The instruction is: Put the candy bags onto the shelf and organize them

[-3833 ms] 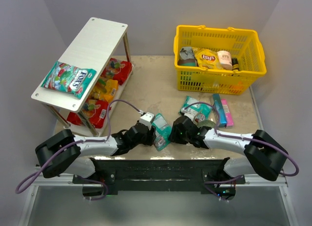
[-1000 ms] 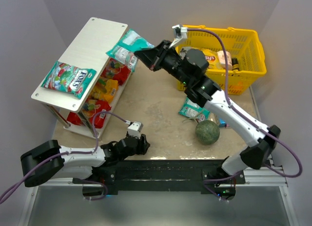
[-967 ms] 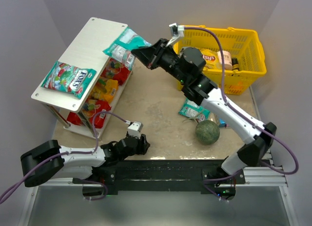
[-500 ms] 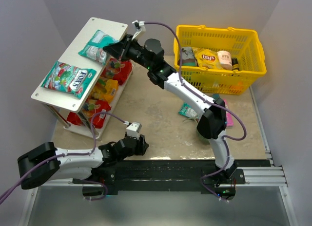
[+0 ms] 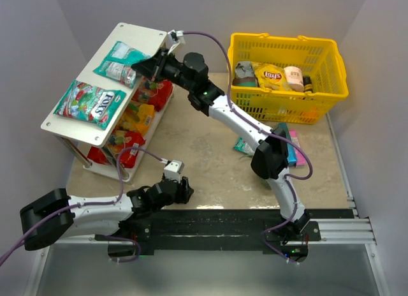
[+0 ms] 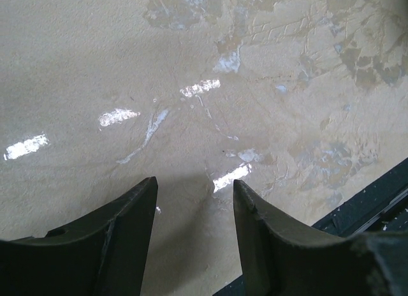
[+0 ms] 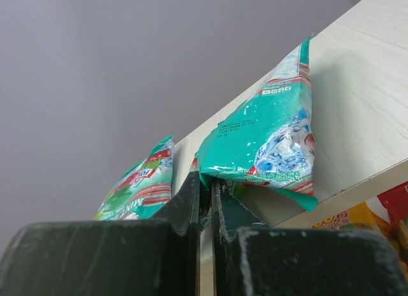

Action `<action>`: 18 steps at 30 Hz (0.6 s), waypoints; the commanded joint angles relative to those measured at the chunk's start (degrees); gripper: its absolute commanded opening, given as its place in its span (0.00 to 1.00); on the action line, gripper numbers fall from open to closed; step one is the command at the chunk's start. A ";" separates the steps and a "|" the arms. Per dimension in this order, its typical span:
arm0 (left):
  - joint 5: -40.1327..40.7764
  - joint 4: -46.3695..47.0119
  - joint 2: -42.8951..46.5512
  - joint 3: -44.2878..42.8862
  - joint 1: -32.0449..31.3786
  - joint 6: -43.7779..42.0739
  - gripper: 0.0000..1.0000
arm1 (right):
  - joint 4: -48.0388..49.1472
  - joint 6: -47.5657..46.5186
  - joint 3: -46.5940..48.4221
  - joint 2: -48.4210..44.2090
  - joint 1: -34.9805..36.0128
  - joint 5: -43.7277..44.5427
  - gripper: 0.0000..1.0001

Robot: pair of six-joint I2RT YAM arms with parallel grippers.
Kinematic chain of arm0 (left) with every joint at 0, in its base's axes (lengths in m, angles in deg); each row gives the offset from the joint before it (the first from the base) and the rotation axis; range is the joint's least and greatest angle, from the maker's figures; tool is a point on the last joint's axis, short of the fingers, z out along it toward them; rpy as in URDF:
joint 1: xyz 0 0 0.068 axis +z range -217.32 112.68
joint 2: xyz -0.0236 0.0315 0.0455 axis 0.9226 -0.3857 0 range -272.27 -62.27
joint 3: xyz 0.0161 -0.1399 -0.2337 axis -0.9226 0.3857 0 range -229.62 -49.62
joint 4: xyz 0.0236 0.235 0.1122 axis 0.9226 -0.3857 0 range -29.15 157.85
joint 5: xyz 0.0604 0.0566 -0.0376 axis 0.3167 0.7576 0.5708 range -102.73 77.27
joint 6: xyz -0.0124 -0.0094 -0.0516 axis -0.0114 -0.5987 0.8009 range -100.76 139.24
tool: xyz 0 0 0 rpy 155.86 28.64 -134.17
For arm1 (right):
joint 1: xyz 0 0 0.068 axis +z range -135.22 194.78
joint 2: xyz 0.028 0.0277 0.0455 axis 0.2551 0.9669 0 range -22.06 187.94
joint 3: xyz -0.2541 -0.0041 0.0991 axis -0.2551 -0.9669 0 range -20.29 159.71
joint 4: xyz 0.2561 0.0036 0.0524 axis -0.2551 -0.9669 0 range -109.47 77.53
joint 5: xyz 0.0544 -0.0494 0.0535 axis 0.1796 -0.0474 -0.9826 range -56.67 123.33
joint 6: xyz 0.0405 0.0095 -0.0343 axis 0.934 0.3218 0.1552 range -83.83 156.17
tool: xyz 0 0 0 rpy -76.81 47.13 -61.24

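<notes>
The white two-tier shelf point(image 5: 141, 39) stands at the far left. My right gripper point(image 5: 143, 67) reaches over its top tier, shut on the corner of a teal candy bag point(image 5: 118, 60) that lies on the top board. In the right wrist view the jaws point(image 7: 205, 183) pinch the edge of that bag point(image 7: 271, 140) above the board point(image 7: 363, 85). A larger green-white bag point(image 5: 89, 103) lies on the top tier's near end and shows in the wrist view point(image 7: 137, 184). Red and yellow bags point(image 5: 137, 114) fill the lower tier. Another teal bag point(image 5: 243, 145) lies on the table. My left gripper point(image 5: 181, 191) is open and empty over bare table point(image 6: 194, 187).
A yellow basket point(image 5: 331, 60) at the back right holds a Lay's chip bag point(image 5: 270, 74) and jars. Blue and pink packets point(image 5: 291, 145) lie right of my right arm's elbow. The black front rail point(image 6: 376, 200) runs just near my left gripper.
My right arm has carried the teal bag left from the table onto the top tier. The left arm has barely moved.
</notes>
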 commanded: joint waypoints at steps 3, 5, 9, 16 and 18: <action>1.95 0.17 2.08 -0.35 -0.26 -0.47 0.56 | 0.31 0.67 3.47 0.25 1.85 1.35 0.00; 1.86 0.00 3.23 -0.53 -0.26 -0.74 0.56 | -1.36 0.67 5.93 1.22 2.12 1.70 0.00; 2.12 -1.32 5.77 -0.62 -0.26 -1.00 0.57 | -1.81 1.28 7.17 2.63 2.12 2.06 0.00; 2.39 -2.73 8.24 -0.35 -0.26 -0.91 0.57 | -1.90 1.90 6.73 3.42 2.12 3.20 0.00; 2.56 -3.08 8.50 -0.35 -0.26 -0.83 0.57 | -2.42 1.55 6.73 3.16 2.12 3.90 0.00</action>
